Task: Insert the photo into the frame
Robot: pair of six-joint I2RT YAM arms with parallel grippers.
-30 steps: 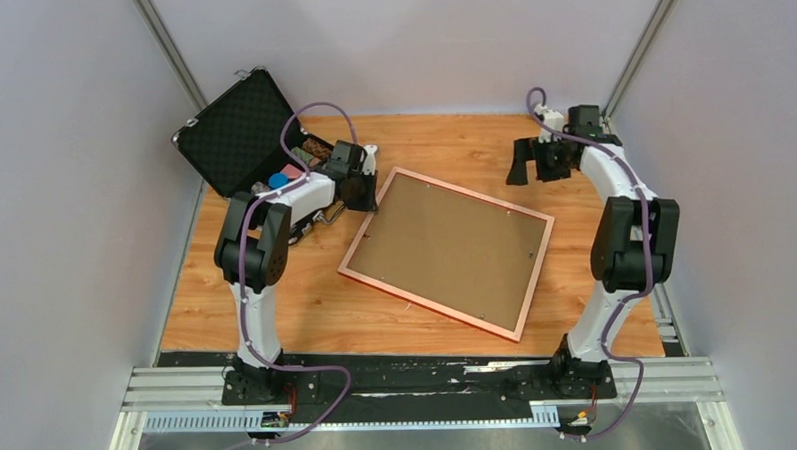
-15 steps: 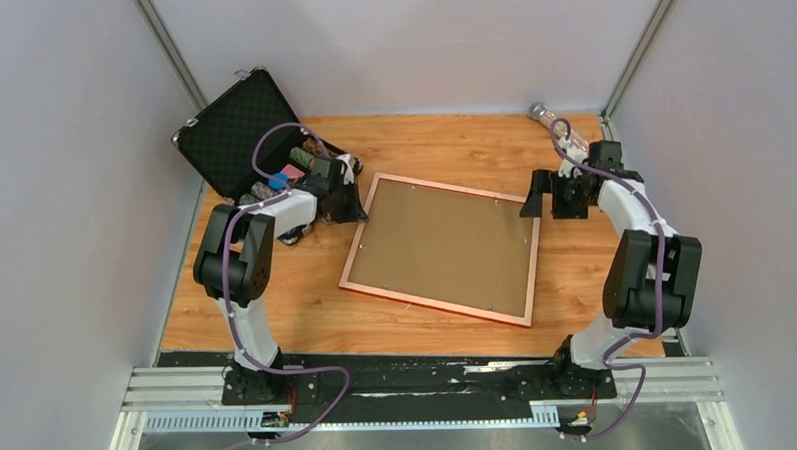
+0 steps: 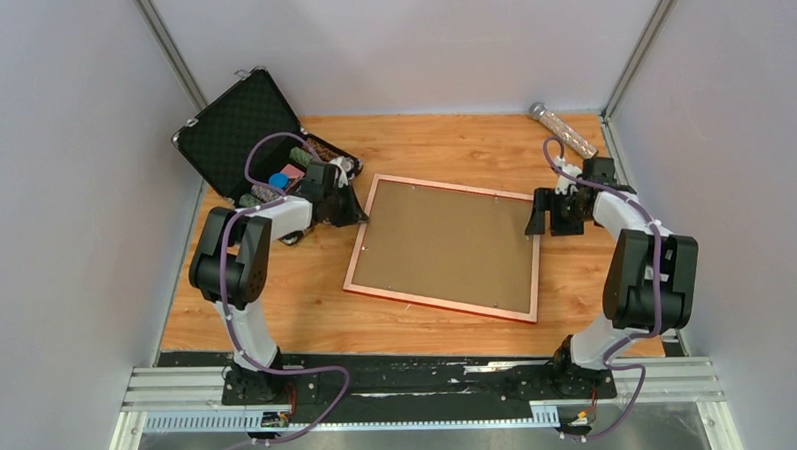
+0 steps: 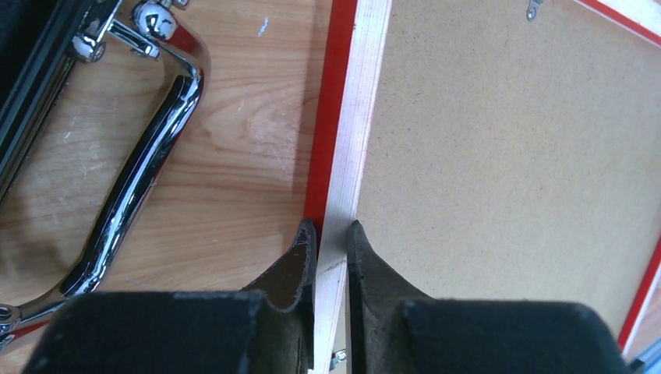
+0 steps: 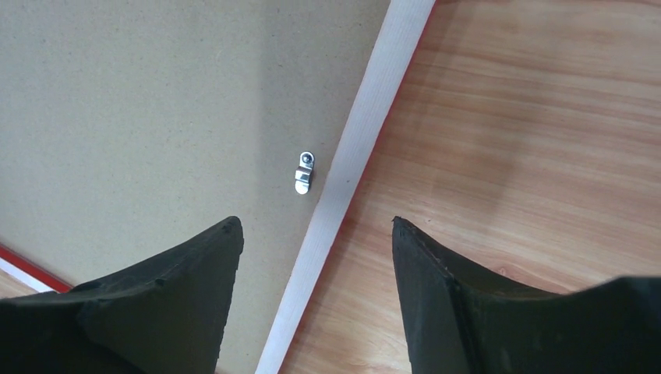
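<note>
Jaws: left seemingly tight on the frame (image 4: 353, 117) rail; right wide apart above it.

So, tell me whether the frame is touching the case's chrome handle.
Apart. The left wrist view shows bare tabletop between the frame and the chrome handle.

**Frame's lying back-up, mid-table**

The frame (image 3: 361, 233) lies flat around the middle of the table (image 3: 277, 309), turned a bit off square to the table's edges. Its thin rim looks pinkish-copper from above, and pale with a red outer edge up close. A brown backing board (image 3: 445, 243) fills it, with a small metal clip (image 5: 305, 173) by the rim.
</note>
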